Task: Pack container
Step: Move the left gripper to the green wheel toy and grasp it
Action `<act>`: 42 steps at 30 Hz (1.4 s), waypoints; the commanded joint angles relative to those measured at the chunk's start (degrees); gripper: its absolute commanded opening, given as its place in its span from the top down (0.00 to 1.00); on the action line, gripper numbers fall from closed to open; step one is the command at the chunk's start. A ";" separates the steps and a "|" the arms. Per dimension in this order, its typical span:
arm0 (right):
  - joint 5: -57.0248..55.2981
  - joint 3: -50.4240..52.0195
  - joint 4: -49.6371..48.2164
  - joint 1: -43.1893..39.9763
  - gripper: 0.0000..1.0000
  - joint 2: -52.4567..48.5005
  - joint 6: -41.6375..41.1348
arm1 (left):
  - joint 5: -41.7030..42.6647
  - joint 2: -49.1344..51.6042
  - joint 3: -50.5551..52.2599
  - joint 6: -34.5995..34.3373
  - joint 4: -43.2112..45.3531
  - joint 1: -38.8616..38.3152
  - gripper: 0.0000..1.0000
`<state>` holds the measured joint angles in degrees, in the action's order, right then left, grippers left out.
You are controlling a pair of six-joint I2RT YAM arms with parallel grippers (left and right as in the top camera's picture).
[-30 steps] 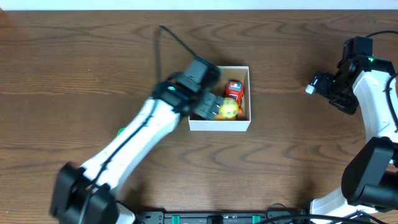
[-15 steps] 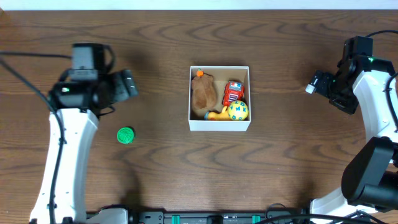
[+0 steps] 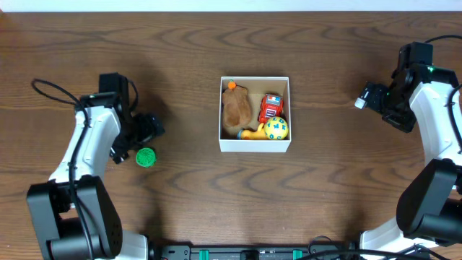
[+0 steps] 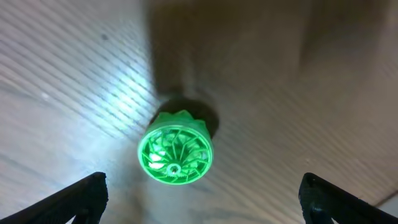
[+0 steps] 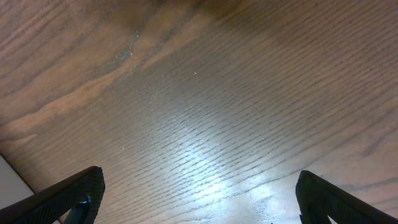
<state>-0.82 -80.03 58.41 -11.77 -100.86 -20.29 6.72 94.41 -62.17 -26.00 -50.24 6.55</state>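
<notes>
Overhead view: container (image 3: 254,145) sits mid-table, a square shallow cardboard box with white outer walls and a brown inside, its top open. Inside it is a brown fuzzy plush toy (image 3: 236,108) with an orange tip, along the wall on the left arm's side. A red boxy toy car (image 3: 271,106) lies beside the plush. A yellow ball (image 3: 276,128) with small coloured marks sits in the near corner on the right arm's side, touching a yellow toy piece (image 3: 250,133) at the near wall. The toys take up most of the floor of the container, with a little brown showing at the far corner by the car.

The table (image 3: 325,195) is dark brown wood with a wavy grain and a glossy finish that shows glare in both wrist views.

A green round toy (image 3: 146,157) lies well apart from the container on the left arm's side, alone on bare wood. In the left wrist view the green toy (image 4: 175,149) is translucent plastic with a scalloped rim and spokes fanning out inside, and it casts a dark shadow behind it.

The left gripper (image 3: 148,130) hovers just beside the green toy on its far side. In the wrist view the left gripper (image 4: 208,202) has its fingers spread wide, one on each side of the toy and not touching it, holding nothing.

The right gripper (image 3: 364,97) is well apart from the container on the right arm's side, over bare wood. In the wrist view the right gripper (image 5: 202,198) has its fingers wide apart with only wood grain between them.

There is open wood on all four sides of the container.
</notes>
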 commanded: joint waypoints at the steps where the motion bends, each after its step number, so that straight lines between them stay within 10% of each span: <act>1: 0.28 0.13 -0.09 -0.17 0.01 0.07 0.92 | 0.61 0.35 2.95 -1.99 1.95 0.02 0.02; 42: 0.26 0.13 0.76 -0.17 0.01 0.07 1.09 | -2.82 6.25 11.50 -1.55 14.36 0.02 0.06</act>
<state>-0.82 -80.03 59.07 -11.77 -100.86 -20.25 3.64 97.93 -51.46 -27.18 -36.14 6.44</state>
